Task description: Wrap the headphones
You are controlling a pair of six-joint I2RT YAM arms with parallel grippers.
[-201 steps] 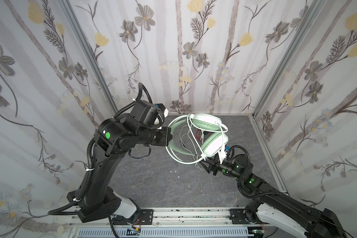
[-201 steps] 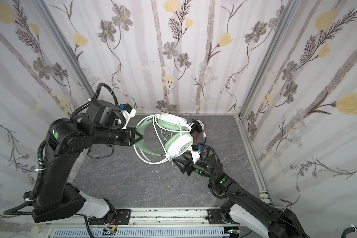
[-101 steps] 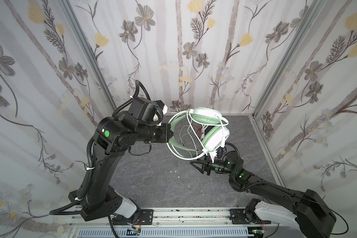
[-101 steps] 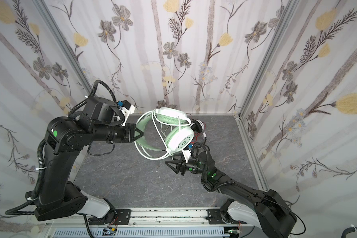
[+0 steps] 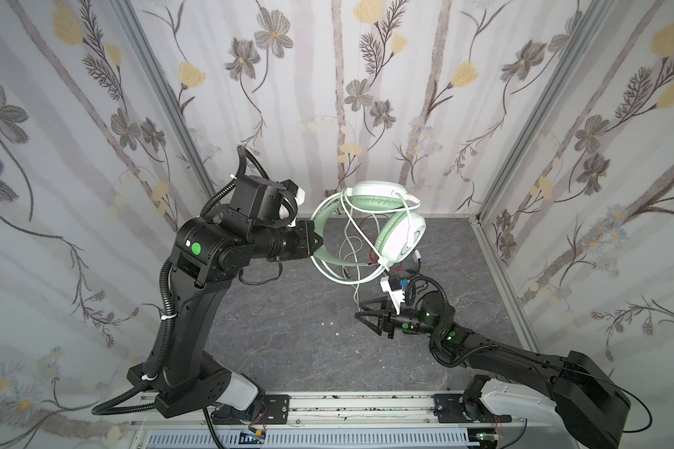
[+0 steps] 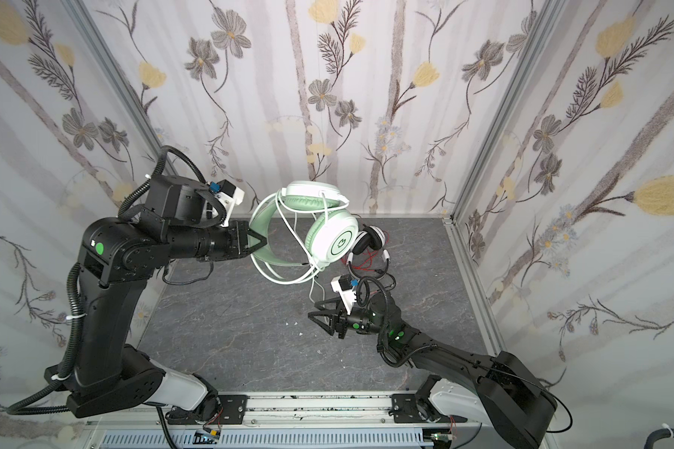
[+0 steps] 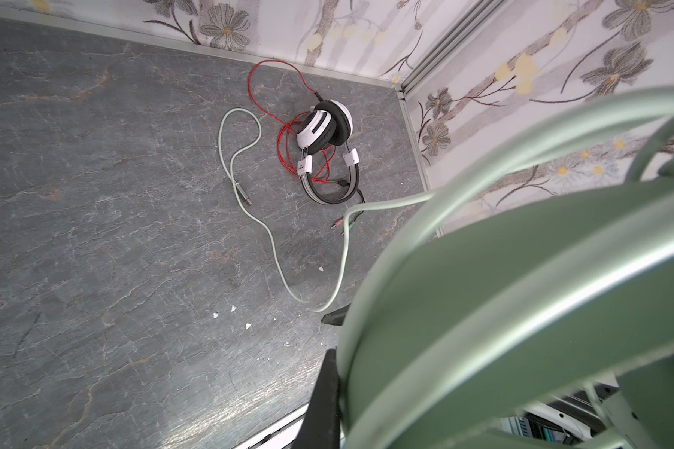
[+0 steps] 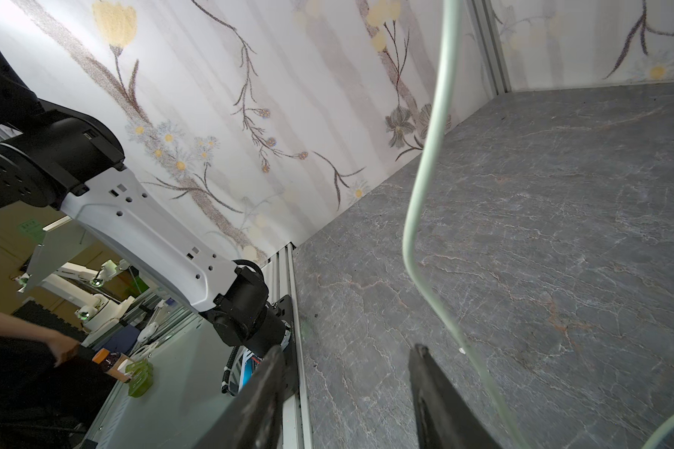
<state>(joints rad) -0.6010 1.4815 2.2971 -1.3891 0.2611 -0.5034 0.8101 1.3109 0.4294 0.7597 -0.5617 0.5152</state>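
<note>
The left tool (image 5: pixel 319 243) is clenching the mint-green headset (image 5: pixel 399 237) by its band, holding it clear of the desk (image 5: pixel 288 330) so its cord (image 5: pixel 354 289) is hanging free, while the right tool (image 5: pixel 360 310), parted and empty, is hovering just below the headset beside that cord, likely to catch it.

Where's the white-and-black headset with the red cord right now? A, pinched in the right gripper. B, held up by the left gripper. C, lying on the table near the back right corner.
C: the white-and-black headset lies on the table by the back right corner, while the left gripper holds up the mint-green headset and the right gripper is open and empty.
</note>
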